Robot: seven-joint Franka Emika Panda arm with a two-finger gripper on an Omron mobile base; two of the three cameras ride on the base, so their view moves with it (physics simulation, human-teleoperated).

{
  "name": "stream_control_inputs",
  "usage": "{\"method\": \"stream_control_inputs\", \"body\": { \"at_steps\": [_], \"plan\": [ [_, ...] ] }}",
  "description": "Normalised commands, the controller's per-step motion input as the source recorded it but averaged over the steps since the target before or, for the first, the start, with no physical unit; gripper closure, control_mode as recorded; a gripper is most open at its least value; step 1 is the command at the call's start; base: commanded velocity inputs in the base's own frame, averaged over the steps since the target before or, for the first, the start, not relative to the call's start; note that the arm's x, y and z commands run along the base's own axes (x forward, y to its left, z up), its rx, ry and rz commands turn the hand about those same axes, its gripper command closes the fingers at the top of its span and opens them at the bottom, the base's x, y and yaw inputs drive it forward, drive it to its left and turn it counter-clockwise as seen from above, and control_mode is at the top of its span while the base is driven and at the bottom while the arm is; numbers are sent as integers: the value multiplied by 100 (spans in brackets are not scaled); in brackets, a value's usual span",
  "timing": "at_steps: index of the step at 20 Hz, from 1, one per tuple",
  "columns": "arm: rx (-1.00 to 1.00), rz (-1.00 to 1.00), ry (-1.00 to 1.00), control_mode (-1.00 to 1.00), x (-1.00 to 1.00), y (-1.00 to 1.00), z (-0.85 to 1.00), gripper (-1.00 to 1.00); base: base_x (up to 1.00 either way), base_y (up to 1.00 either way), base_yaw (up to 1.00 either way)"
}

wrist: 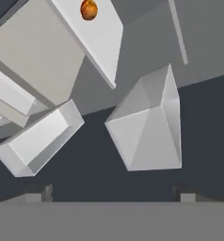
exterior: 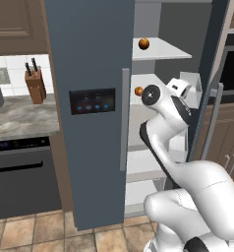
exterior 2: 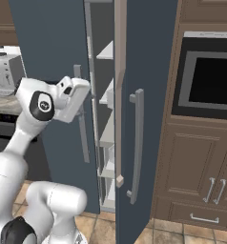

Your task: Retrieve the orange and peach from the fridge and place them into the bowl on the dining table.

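A: Where is the fruit now?

B: One orange fruit (exterior: 144,44) lies on the upper shelf (exterior: 163,49) of the open fridge (exterior: 89,74); a second one (exterior: 138,91) sits on the shelf below, at about nine o'clock from the arm's elbow; which is the peach, I cannot tell.

A: And the gripper (wrist: 114,192)?

B: Its fingers are spread wide, holding nothing; it points at the door bins (wrist: 147,127). I think it should turn toward the shelves, approach level, and close around the fruit's middle.

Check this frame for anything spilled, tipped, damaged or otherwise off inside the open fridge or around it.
Nothing stands out. The fridge has its right door swung open, as the task needs. One orange fruit sits on the upper shelf and another fruit on the shelf below, both resting normally. No spill or damage shows.
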Motion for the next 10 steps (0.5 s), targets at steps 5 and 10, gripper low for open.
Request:
{"method": "stream_control_inputs", "body": {
  "at_steps": [5, 10],
  "plan": [
    [0, 1, 18, -100, 67, -14, -22, -100, 0, 0, 0],
    [0, 1, 14, -100, 58, 0, -38, -100, 0, 0, 0]
  ]
}}
